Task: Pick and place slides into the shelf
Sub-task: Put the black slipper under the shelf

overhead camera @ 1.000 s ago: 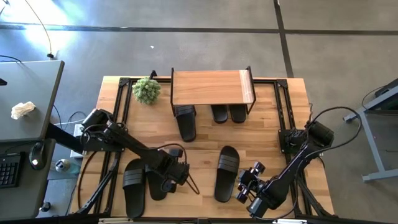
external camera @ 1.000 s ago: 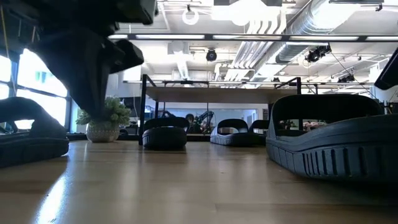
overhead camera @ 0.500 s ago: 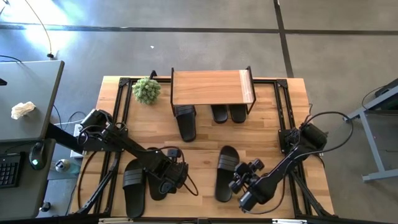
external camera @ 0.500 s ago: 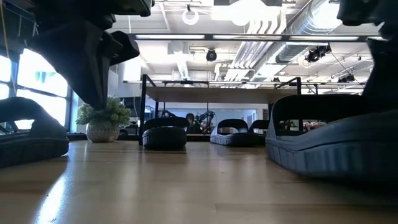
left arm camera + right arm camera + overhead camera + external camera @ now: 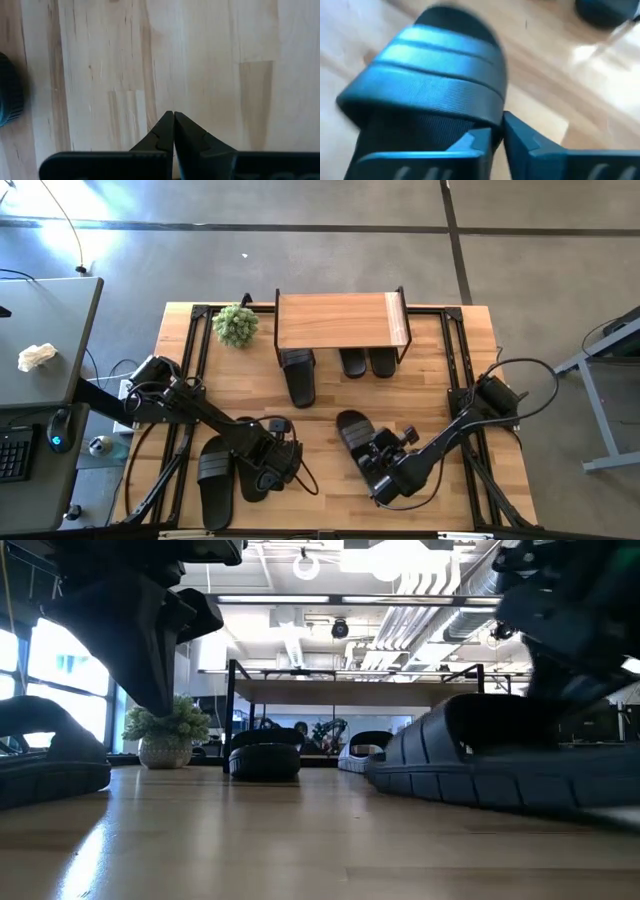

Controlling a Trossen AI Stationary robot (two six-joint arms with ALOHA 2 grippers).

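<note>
Right hand [image 5: 378,472]: at the near right of the surface [image 5: 430,395], it has gone from wide apart to nearly together within the last second. In the right wrist view its fingers [image 5: 470,142] sit at the strap edge of a slide [image 5: 352,435], so it looks clamped on that strap, though blur hides the exact contact.
Gripped slide: it has swung since a second ago; it lay roughly straight then, and now its toe end points toward the far left. It appears to rest on the wood, not yet lifted.
Meaning for the task: judged as the grasp just made; the lift and carry to the shelf [image 5: 340,320] remain.
Left hand [image 5: 275,470]: fingers [image 5: 162,132] pressed together on nothing, low over bare wood at the near left, unchanged over the last second.
Near-left slides: two [image 5: 215,478] lie beside the left arm, untouched.
Middle ground: open wood between the gripped slide and the shelf, a likely clear lane.
Half-placed slide [image 5: 298,375]: heel sticks out from under the shelf's left part.
Stowed pair [image 5: 366,362]: under the right part, heels showing.
Shelf edges: thin black legs at the corners; the free slot seems to be between the left slide and the pair.
Plant [image 5: 236,325]: far left, just beside the shelf, off the likely path.
</note>
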